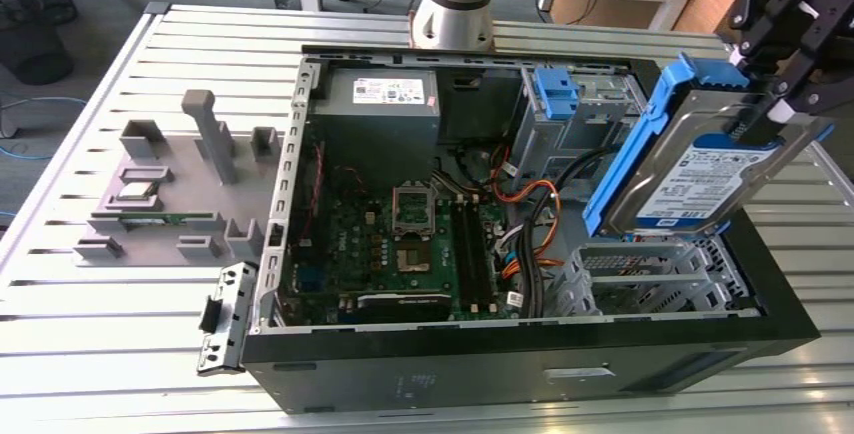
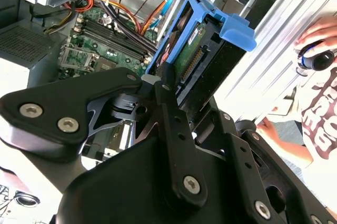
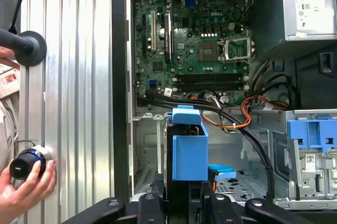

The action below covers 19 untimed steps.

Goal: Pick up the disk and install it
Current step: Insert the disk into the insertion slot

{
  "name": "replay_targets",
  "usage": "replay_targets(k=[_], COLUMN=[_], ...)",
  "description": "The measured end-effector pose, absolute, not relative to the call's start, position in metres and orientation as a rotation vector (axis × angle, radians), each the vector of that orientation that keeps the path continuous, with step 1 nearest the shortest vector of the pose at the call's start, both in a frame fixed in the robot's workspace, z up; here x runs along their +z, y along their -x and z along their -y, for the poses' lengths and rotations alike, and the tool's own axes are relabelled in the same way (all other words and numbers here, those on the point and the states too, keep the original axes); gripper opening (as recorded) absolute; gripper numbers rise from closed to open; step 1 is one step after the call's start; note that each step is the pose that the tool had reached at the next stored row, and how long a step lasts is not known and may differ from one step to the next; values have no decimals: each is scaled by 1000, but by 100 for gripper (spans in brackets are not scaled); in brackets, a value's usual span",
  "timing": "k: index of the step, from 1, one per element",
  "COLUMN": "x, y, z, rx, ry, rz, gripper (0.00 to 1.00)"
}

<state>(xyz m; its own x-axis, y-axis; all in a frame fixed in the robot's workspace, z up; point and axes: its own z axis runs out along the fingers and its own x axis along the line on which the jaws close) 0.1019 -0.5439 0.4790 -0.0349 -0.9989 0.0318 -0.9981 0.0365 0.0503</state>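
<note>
Disk (image 1: 701, 179) hangs in the air, tilted steeply, over the side of the open computer case (image 1: 534, 374) that lies toward the exterior view's right. Its labelled face is turned to the exterior camera and its blue rails run along its edges. The end effector (image 1: 763, 124) is clamped on the disk's upper end, with a black finger pressed on each side. In the second wrist view the disk (image 2: 189, 45) juts out past the fingers (image 2: 163, 89), and in the first wrist view its blue rail (image 3: 189, 153) stands up between them. The disk's lower end points down toward the perforated metal drive cage (image 1: 654, 289) inside the case; I cannot tell whether it touches the cage.

The case lies on its side on a slatted metal tabletop (image 1: 134, 334) with its side panel off. Inside it are the green motherboard (image 1: 400, 244), a grey power supply (image 1: 380, 114) with a white sticker at the far end, a bare blue bracket (image 1: 554, 89) seated in a bay beside the power supply, and orange cables (image 1: 527, 194) running between the motherboard and the bays.

A grey fixture (image 1: 174, 194) with upright posts sits on the tabletop at the exterior view's left, apart from the case.

In the first wrist view a person's hand (image 3: 31, 190) rests on a round knob (image 3: 23, 165) beside the case.
</note>
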Motion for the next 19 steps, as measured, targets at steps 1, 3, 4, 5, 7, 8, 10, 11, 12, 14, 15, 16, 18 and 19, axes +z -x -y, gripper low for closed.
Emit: replay_targets(k=[1, 3, 4, 5, 7, 8, 10, 11, 12, 14, 15, 16, 18, 19], x=[478, 476, 474, 472, 469, 467, 464, 462, 460, 457, 455, 454, 454, 453], y=[-103, -106, -106, -107, -108, -109, -110, -110, -110, -110, -110, -110, -111, -111], z=[545, 546, 546, 547, 548, 549, 550, 550, 551, 551, 551, 551, 551, 551], rx=[-22, -22, -22, -22, -22, -22, -22, -22, -22, -22, -22, -22, -21, -22], ry=[-2141, -2141, -2141, -2141, -2141, -2141, -2141, -2141, -2141, -2141, -2141, -2141, -2141, -2141], rz=[2219, 2219, 2219, 2219, 2219, 2219, 2219, 2219, 2219, 2219, 2219, 2219, 2219, 2219], gripper=[35, 35, 35, 35, 35, 35, 35, 35, 35, 35, 35, 35, 35, 35])
